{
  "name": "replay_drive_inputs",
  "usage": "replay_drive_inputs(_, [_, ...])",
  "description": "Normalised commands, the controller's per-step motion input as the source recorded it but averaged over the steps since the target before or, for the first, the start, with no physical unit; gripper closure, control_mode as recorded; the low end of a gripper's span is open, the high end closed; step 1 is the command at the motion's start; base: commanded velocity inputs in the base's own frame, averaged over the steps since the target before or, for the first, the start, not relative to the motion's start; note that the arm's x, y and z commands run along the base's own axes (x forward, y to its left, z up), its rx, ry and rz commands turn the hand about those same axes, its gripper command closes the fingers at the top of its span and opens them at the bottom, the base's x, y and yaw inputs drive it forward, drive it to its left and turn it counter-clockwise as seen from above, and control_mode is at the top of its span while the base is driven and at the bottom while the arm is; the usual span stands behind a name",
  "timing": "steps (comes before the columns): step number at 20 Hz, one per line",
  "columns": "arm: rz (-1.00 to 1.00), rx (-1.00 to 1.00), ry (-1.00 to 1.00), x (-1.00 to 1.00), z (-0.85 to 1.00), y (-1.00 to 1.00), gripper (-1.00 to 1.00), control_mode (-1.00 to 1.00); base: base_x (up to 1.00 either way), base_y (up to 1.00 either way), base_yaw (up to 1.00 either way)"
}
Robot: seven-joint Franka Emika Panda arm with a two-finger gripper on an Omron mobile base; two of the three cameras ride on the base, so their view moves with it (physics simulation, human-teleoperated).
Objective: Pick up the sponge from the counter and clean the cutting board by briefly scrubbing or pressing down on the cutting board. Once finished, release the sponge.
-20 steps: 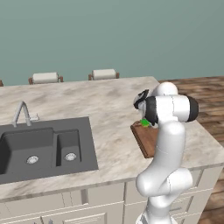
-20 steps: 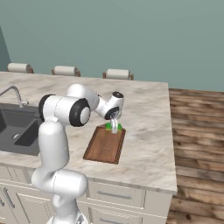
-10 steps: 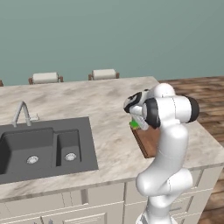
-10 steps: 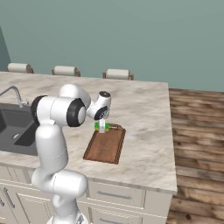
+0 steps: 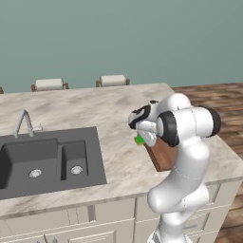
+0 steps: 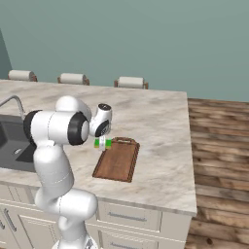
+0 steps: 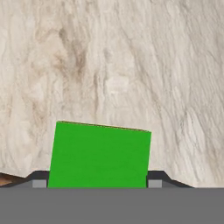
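The counter (image 6: 160, 121) spans mid-frame in the right base view. The cutting board (image 6: 116, 160) is seen at centre. Just off its upper left corner, the sponge (image 6: 102, 143) is gripped in the gripper (image 6: 101, 142), above bare marble.

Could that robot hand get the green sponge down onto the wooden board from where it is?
Probably yes. The gripper holds the sponge just off the cutting board's far left corner, above the counter, and nothing sits between them.
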Motion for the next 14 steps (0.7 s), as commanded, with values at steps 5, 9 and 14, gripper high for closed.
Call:
replay_drive_inputs(5, [0.00,0.00,-0.03,-0.49,-0.07,-0.18,1.00,-1.00,0.00,0.00,0.00])
replay_drive_inputs(9, [0.00,0.00,0.00,-0.47,-0.08,-0.21,1.00,-1.00,0.00,0.00,0.00])
replay_drive_inputs(14, [0.00,0.01,0.00,-0.57,-0.16,-0.13,1.00,-1.00,0.00,0.00,0.00])
